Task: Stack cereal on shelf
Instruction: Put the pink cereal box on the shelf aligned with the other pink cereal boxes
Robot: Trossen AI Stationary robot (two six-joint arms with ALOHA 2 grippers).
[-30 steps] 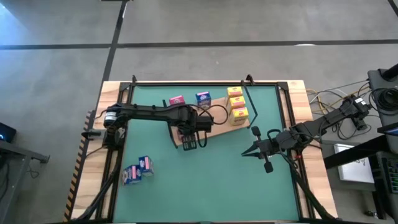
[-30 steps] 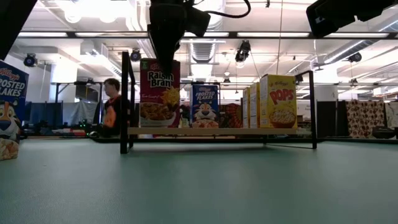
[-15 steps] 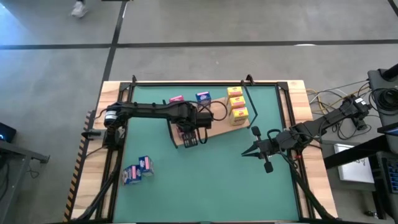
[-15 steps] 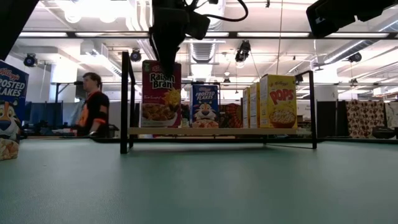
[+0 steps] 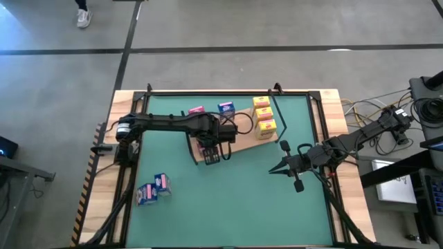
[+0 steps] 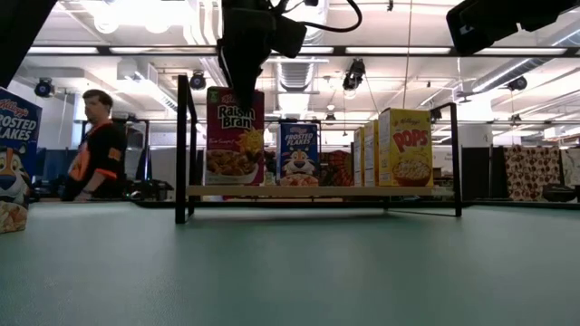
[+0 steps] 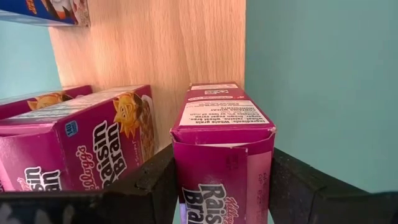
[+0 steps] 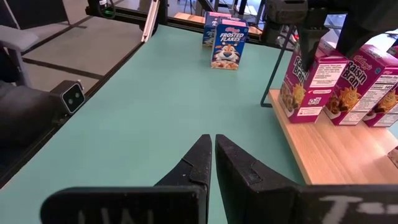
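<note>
The left gripper [image 6: 243, 80] sits a touch lower and further along the shelf [image 6: 317, 191] with its Raisin Bran box [image 6: 235, 136]; behind, a person [image 6: 95, 158] walks nearer to the table.

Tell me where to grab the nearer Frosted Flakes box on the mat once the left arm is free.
Probably from straight above, fingers on its two narrow side panels near the top. The Frosted Flakes box stands upright on the mat, and a second box close behind leaves little room front-to-back. The left gripper is shut on a Raisin Bran box.
</note>
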